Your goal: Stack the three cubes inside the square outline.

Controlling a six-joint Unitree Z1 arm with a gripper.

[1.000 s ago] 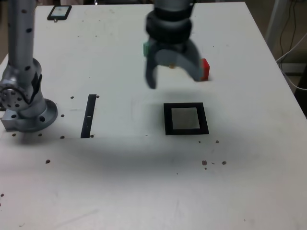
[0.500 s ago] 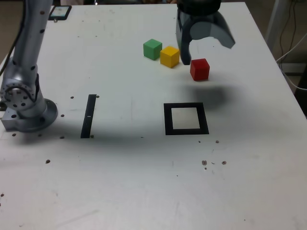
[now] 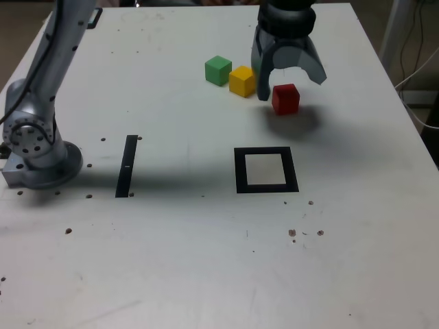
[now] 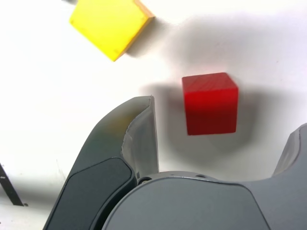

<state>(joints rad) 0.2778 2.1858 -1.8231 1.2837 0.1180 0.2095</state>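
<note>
Exterior view, square outline [image 3: 266,171] empty, fingers [image 3: 262,86] astride red cube [image 3: 285,98]

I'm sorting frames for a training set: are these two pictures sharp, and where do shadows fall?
Exterior view: sharp, evenly lit; the open gripper casts a soft shadow on the table beside the red cube, and the arm throws a dark band near the black strip. Wrist view: the red cube and yellow cube are crisp, each with a blurred shadow.

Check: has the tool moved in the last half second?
Yes. In the exterior view the tool has dropped closer to the red cube, open and straddling it; half a second ago it hung higher above the table.
</note>
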